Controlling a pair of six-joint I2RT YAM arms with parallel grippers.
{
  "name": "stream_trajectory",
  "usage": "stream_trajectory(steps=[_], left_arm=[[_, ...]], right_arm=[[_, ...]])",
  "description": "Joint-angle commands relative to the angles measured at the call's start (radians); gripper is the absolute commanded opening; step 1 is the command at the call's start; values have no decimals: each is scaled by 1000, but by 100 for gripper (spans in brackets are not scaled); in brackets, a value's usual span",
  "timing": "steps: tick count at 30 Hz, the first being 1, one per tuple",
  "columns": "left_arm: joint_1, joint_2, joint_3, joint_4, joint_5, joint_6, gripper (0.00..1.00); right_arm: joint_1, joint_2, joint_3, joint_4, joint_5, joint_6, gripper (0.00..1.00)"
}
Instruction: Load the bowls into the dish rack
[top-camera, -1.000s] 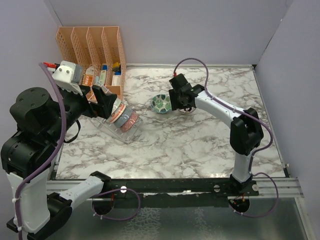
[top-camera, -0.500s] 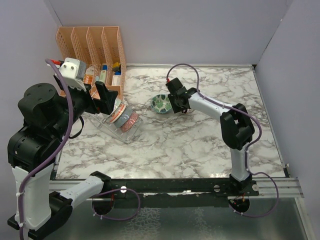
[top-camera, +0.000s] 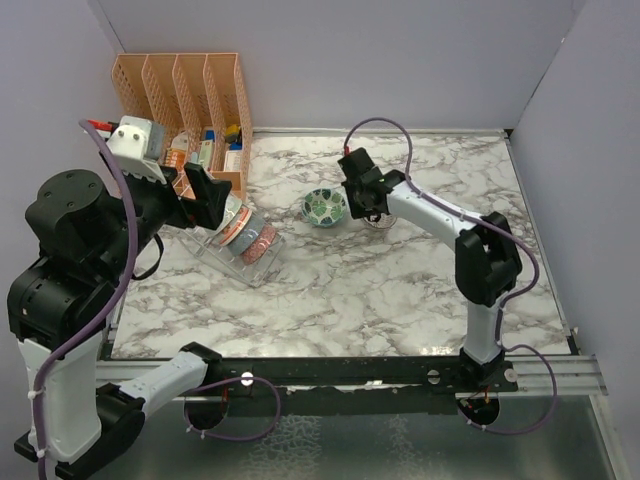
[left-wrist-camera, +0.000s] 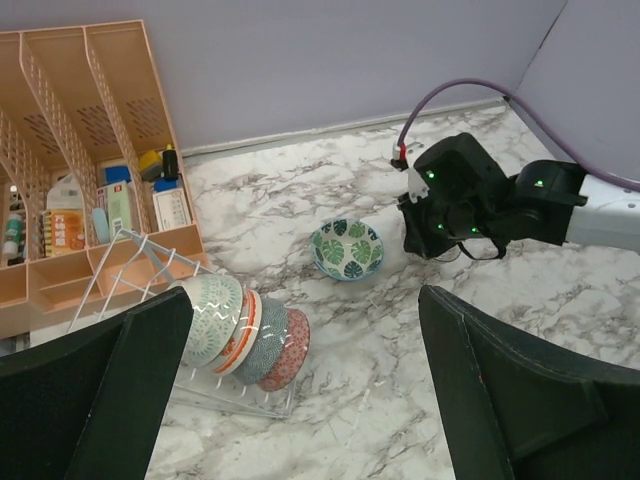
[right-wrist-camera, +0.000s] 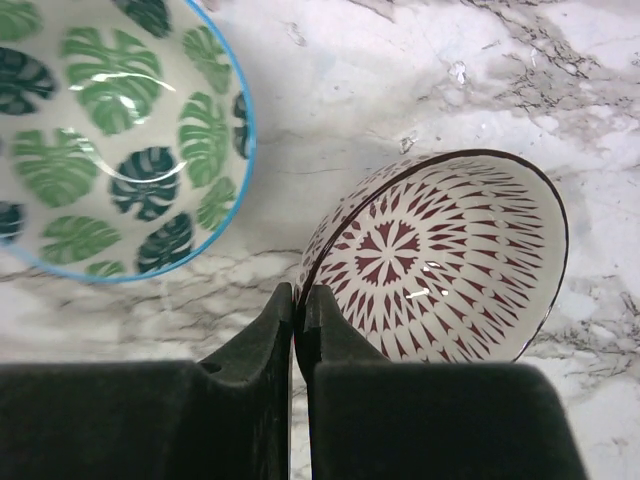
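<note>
A white bowl with a dark red lattice pattern (right-wrist-camera: 440, 260) sits on the marble beside a green leaf-patterned bowl (right-wrist-camera: 110, 130). My right gripper (right-wrist-camera: 297, 300) is shut on the lattice bowl's near rim, one finger inside and one outside. From the top, the right gripper (top-camera: 368, 212) hides most of that bowl, and the green bowl (top-camera: 325, 206) lies just left of it. The clear dish rack (left-wrist-camera: 230, 395) holds several bowls (left-wrist-camera: 240, 330) on edge. My left gripper (left-wrist-camera: 305, 400) hangs open above the rack, nothing between its fingers.
The orange slotted organizer (top-camera: 180, 90), with small items in its base, stands at the back left, right behind the rack. Grey walls close off the back and both sides of the marble table (top-camera: 400, 290).
The right gripper's fingers have closed onto the lattice bowl's rim. The left arm shifted slightly above the rack and stays open.
</note>
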Motion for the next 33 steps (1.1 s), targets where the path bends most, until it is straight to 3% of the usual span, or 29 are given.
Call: stream_trajectory(steps=[1, 5, 8, 12, 18, 25, 33], left_arm=[[-6, -14, 48, -7, -2, 11, 99], [-7, -10, 79, -5, 22, 10, 99], [-6, -4, 106, -4, 42, 6, 99], [-6, -2, 123, 5, 70, -1, 99], [-6, -9, 129, 20, 95, -16, 99], [-6, -25, 147, 20, 76, -16, 99], [-6, -43, 151, -1, 58, -16, 99]], right_arm=[[0, -200, 45, 22, -130, 101, 1], [14, -346, -23, 286, -458, 283, 1], [54, -418, -158, 645, -589, 515, 1], [146, -382, -233, 1068, -596, 742, 1], [268, -142, -47, 1477, -529, 904, 1], [341, 147, 204, 1634, -429, 1086, 1], [365, 280, 210, 1709, -306, 1234, 1]])
